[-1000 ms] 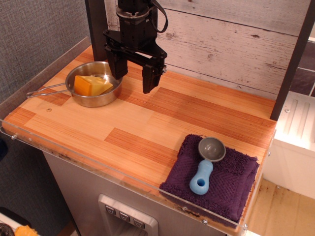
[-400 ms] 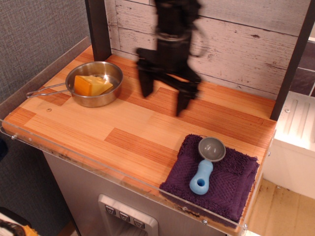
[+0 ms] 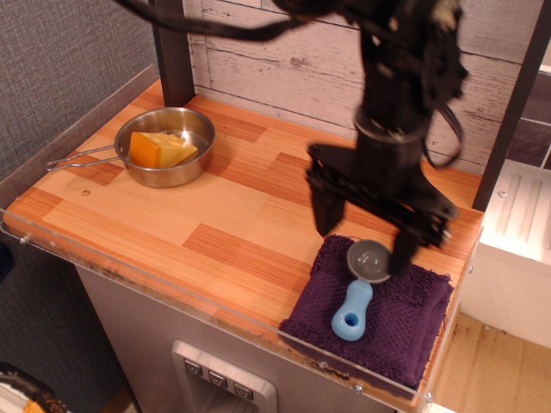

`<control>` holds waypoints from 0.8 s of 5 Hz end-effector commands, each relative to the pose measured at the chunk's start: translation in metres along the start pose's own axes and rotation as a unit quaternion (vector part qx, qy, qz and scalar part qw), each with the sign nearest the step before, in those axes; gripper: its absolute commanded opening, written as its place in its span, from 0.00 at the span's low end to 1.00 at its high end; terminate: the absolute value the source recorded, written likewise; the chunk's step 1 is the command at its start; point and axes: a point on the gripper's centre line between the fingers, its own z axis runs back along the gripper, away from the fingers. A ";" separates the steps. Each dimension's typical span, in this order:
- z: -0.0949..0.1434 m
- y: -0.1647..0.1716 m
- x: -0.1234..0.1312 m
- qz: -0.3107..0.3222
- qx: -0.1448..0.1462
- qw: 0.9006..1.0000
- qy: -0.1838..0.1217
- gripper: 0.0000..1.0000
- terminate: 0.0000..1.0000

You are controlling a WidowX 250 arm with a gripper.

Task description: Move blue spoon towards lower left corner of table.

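Hovering my end effector (image 3: 364, 232) over the near right part of the tabletop (image 3: 215, 224), I have its two fingers spread wide with nothing between them. One finger hangs just left of the spoon's bowl, the other at its right rim. The blue spoon (image 3: 358, 292) lies on a purple towel (image 3: 405, 318), grey bowl far, blue handle pointing near. It looks like light, stiff plastic, probably a bit slick. I judge the thick handle is the best place to pinch, across its width, since the soft towel underneath should give a little.
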 end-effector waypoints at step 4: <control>-0.036 -0.011 -0.025 -0.002 0.018 0.999 0.045 0.00 0.00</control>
